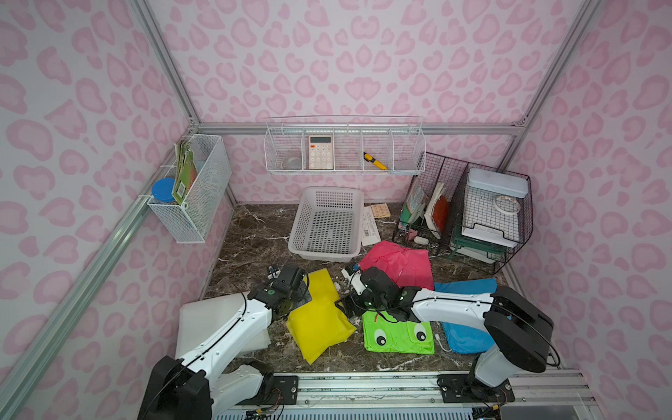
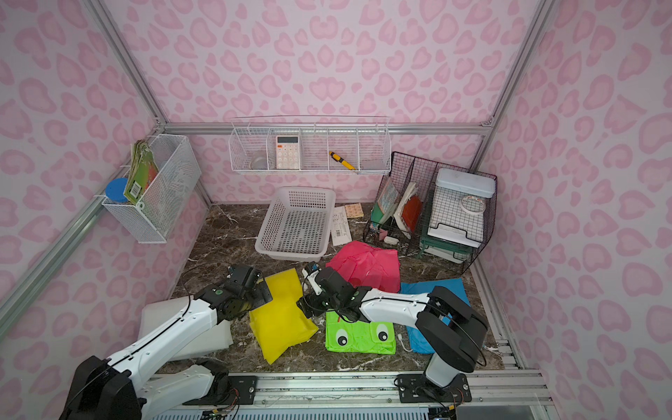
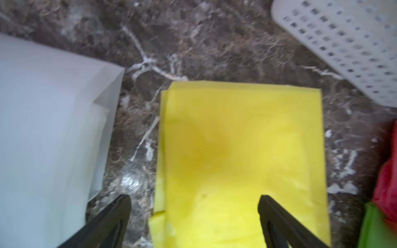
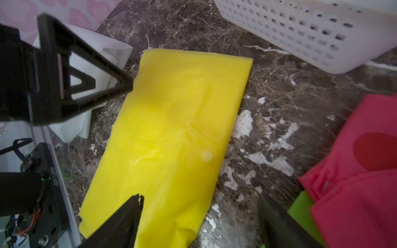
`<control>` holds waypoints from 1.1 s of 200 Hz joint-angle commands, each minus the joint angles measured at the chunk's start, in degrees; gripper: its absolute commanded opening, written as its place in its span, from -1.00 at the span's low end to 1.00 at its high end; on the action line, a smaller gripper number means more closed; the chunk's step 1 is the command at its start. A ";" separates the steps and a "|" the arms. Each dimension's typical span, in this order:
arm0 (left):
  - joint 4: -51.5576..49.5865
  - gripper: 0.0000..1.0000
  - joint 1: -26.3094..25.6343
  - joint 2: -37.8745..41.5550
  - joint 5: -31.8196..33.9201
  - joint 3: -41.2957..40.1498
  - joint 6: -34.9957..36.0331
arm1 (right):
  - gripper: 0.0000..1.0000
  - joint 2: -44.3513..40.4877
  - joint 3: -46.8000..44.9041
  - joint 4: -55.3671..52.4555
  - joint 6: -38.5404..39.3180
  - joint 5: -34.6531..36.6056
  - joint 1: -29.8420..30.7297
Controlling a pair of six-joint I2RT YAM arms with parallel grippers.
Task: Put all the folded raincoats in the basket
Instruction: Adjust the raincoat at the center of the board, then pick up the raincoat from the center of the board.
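Yellow folded raincoat (image 1: pixel 320 320) lies flat on the marble tabletop (image 1: pixel 254 236), near the white plastic basket (image 1: pixel 302 225) but outside it. The left gripper (image 3: pixel 194 199) points down, jaws wide apart astride the coat's left edge. The right gripper (image 4: pixel 199 204), reaching across the green raincoat (image 1: pixel 396 338), straddles the right edge, likewise spread and holding nothing. Bare marble separates coat and basket.

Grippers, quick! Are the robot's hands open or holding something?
Left gripper: open, empty, above the yellow raincoat.
Right gripper: open, empty.
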State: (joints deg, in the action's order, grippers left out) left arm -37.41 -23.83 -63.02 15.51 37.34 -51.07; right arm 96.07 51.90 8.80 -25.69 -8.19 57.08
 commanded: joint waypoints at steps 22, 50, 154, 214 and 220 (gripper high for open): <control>-2.71 0.86 0.48 1.40 0.23 -3.79 -2.69 | 0.50 7.71 4.27 2.31 -5.38 -4.07 -0.45; 0.23 0.73 1.03 -0.59 -1.57 -4.88 -1.49 | 0.35 11.74 5.54 2.21 -5.68 -3.69 -0.30; 8.33 -0.06 1.53 -8.41 -5.55 -7.26 -1.71 | -0.19 14.46 4.60 0.86 -4.90 0.86 3.65; 7.97 -0.73 1.48 -3.42 -6.62 -8.14 -2.11 | -0.72 8.87 2.95 3.59 -5.16 3.89 5.92; 7.63 -0.77 1.46 -2.81 -6.61 -8.22 -2.19 | -0.78 8.41 2.98 3.68 -4.92 4.34 6.30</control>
State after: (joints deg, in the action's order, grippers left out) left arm -27.70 -22.39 -67.42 9.65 29.43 -52.77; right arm 106.24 55.02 11.92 -31.07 -6.00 62.33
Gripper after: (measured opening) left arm 0.141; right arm 0.160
